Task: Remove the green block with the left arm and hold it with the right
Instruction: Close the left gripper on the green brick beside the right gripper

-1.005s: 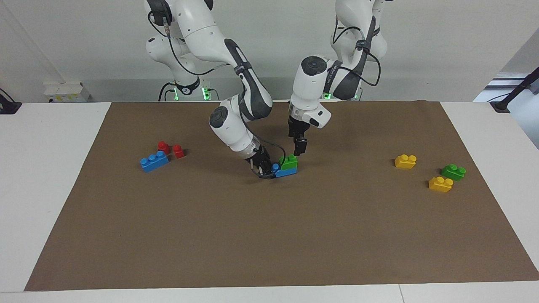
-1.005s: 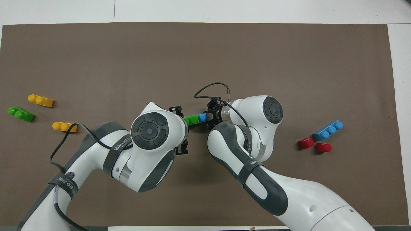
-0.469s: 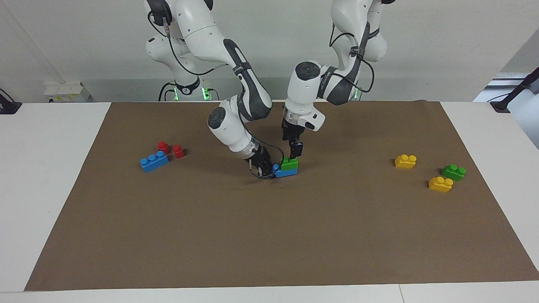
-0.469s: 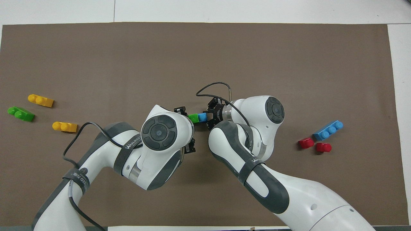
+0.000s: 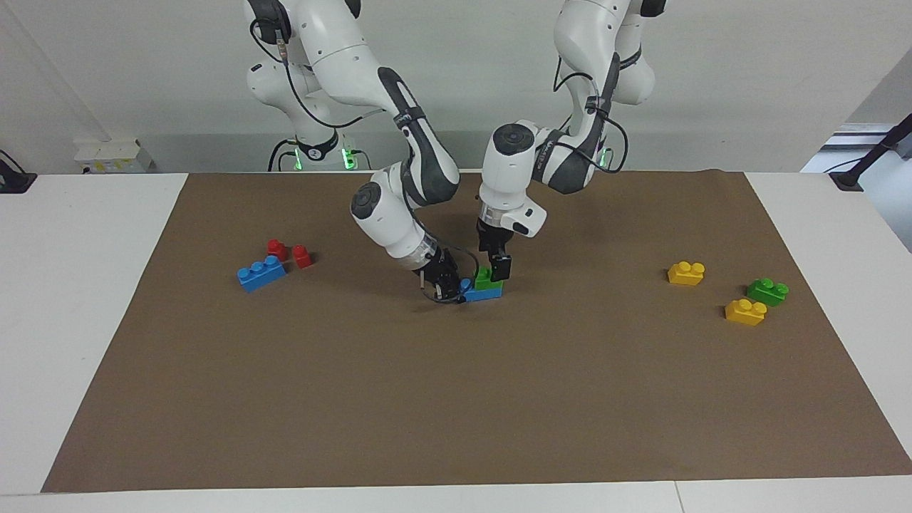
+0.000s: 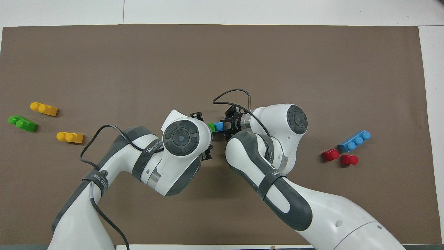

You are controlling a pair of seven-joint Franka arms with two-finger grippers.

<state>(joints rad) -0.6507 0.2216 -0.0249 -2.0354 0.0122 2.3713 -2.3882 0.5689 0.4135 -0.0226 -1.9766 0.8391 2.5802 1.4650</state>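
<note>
A green block (image 5: 486, 279) sits stacked on a blue brick (image 5: 483, 291) in the middle of the brown mat; both show in the overhead view, the green block (image 6: 211, 127) beside the blue brick's bare end (image 6: 218, 126). My right gripper (image 5: 447, 283) comes in low from the side and is shut on the blue brick's end, pinning it to the mat. My left gripper (image 5: 497, 268) points straight down over the green block, open. In the overhead view the left wrist hides most of the green block.
A second green block (image 5: 767, 291) and two yellow bricks (image 5: 686, 273) (image 5: 745, 311) lie toward the left arm's end of the mat. A longer blue brick (image 5: 261, 273) and two red blocks (image 5: 277, 248) (image 5: 302, 256) lie toward the right arm's end.
My left gripper has come down and shifted toward the right arm, from above and beside the green block to closer above it. The right gripper and the stack have stayed put.
</note>
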